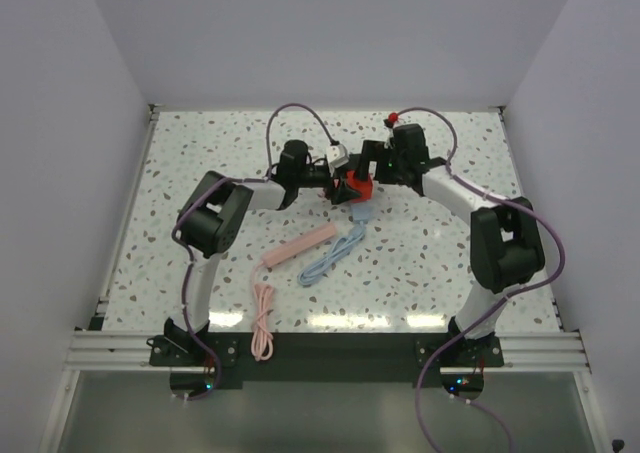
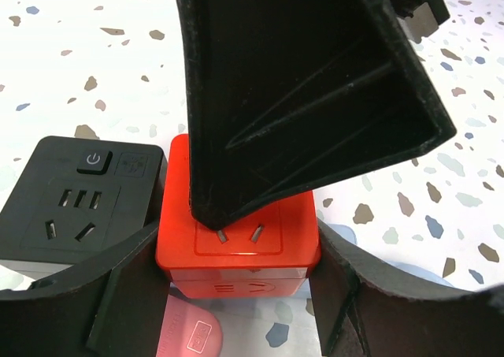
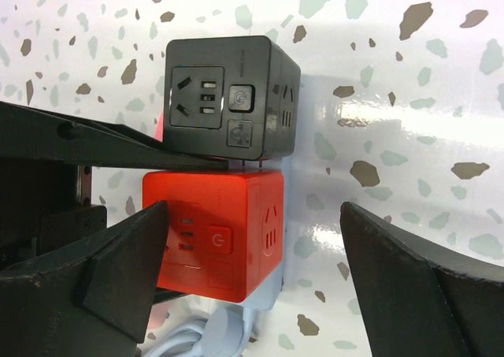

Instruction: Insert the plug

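1. The left tool point(image 2: 238, 232) is closed on the red socket cube point(image 2: 252, 258), with one finger point(image 2: 118, 294) flat against each of two opposite sides
2. The right tool point(image 3: 253, 211) stands wide and holds nothing; the red socket cube sits in its gap, close to one finger point(image 3: 118, 278) and well apart from the other
3. In the left wrist view, one right-tool finger hangs over the far half of the red socket cube's upper face
4. That upper face, with two slanted slots, is turned to the left wrist camera; the face with a round button and three short slots is turned to the right wrist camera
5. The red socket cube is about as deep as it is wide, so it has no long axis to name; whether it rests on the tabletop point(image 1: 440, 263) cannot be told
6. A black socket cube point(image 3: 224, 97) stands just beside the red socket cube, a left-tool finger between them, its button face turned the same way
7. A light blue cable point(image 1: 335, 253) runs from near the red socket cube toward the arm bases, slanting left
8. A pink power strip point(image 1: 300, 245) lies near the red socket cube on the same side, its length slanting alongside the cable
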You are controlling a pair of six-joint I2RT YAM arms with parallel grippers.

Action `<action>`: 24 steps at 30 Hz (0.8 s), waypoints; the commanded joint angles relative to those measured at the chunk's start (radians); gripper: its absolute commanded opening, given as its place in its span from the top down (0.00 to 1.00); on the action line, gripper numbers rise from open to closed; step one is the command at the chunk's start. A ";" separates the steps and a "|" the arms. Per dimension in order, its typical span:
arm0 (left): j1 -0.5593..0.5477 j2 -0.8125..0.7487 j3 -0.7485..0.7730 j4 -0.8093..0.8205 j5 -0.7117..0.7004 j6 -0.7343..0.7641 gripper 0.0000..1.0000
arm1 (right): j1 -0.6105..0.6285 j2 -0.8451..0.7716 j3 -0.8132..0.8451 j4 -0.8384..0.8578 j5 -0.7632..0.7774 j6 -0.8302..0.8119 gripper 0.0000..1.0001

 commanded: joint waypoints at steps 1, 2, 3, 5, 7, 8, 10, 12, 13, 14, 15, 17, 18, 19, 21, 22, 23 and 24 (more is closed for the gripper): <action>0.007 -0.020 0.019 -0.054 -0.119 0.033 0.86 | -0.005 -0.022 -0.049 -0.104 0.132 -0.056 0.10; 0.008 -0.022 0.019 -0.056 -0.127 0.030 0.79 | -0.004 -0.022 -0.060 -0.107 0.132 -0.059 0.10; 0.007 -0.023 0.017 -0.057 -0.128 0.026 0.77 | -0.004 -0.022 -0.064 -0.108 0.132 -0.059 0.10; 0.007 -0.028 0.010 -0.048 -0.128 0.015 0.63 | -0.004 -0.021 -0.078 -0.112 0.151 -0.058 0.10; 0.007 -0.042 -0.015 -0.031 -0.119 -0.004 0.53 | -0.004 -0.019 -0.083 -0.116 0.161 -0.061 0.10; 0.007 -0.048 -0.026 -0.002 -0.116 -0.011 0.45 | -0.004 -0.019 -0.086 -0.116 0.160 -0.062 0.10; 0.007 -0.069 -0.053 0.020 -0.113 -0.033 0.39 | 0.000 -0.018 -0.089 -0.115 0.158 -0.062 0.10; 0.007 -0.088 -0.064 0.033 -0.113 -0.045 0.29 | 0.001 -0.015 -0.090 -0.118 0.161 -0.062 0.10; 0.007 -0.094 -0.072 0.033 -0.114 -0.048 0.25 | 0.001 -0.013 -0.089 -0.118 0.163 -0.062 0.10; 0.008 -0.098 -0.076 0.035 -0.116 -0.053 0.18 | 0.004 -0.013 -0.090 -0.121 0.166 -0.062 0.10; 0.008 -0.109 -0.081 0.038 -0.118 -0.059 0.16 | 0.006 -0.013 -0.092 -0.119 0.166 -0.064 0.10; 0.013 -0.120 -0.101 0.053 -0.111 -0.066 0.13 | 0.007 -0.008 -0.093 -0.119 0.169 -0.064 0.10; 0.014 -0.131 -0.109 0.064 -0.108 -0.065 0.12 | 0.007 -0.010 -0.095 -0.119 0.172 -0.064 0.10; 0.017 -0.135 -0.124 0.082 -0.107 -0.094 0.10 | 0.009 -0.005 -0.096 -0.121 0.174 -0.064 0.10; 0.021 -0.144 -0.132 0.090 -0.093 -0.109 0.08 | 0.009 -0.004 -0.099 -0.121 0.177 -0.064 0.10; 0.022 -0.149 -0.138 0.093 -0.093 -0.116 0.07 | 0.012 -0.007 -0.101 -0.119 0.177 -0.064 0.10; 0.027 -0.152 -0.142 0.104 -0.085 -0.123 0.07 | 0.013 -0.005 -0.103 -0.116 0.178 -0.062 0.10; 0.030 -0.163 -0.150 0.113 -0.087 -0.151 0.07 | 0.016 -0.005 -0.103 -0.118 0.181 -0.064 0.10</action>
